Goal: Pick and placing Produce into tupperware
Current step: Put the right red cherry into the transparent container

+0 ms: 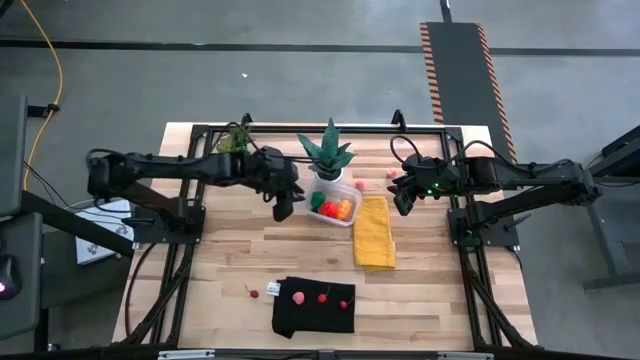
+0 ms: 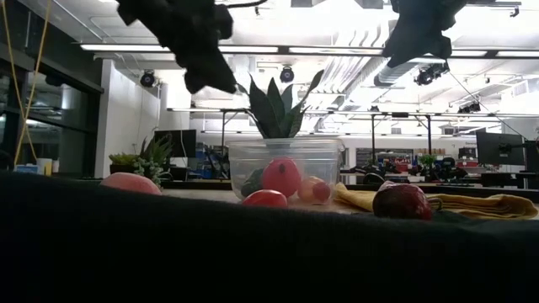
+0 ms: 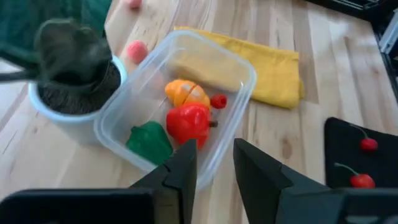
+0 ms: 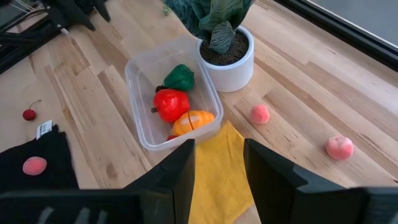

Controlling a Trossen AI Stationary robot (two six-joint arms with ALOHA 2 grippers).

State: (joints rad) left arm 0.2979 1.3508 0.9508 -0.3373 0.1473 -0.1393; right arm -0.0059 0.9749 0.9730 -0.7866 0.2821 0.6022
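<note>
Just beside the tupperware [image 1: 334, 205], left gripper [image 1: 283, 207] hovers empty.

Two dark jointed arms, black cables.

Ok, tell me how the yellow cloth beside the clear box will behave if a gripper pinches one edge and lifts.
The yellow cloth looks soft and folded flat on the table, so it would probably droop and unfold, not lift stiffly. It seems thin, likely light. One edge lies against the tupperware, so dragging it could nudge that box, which looks light even with produce inside.
</note>
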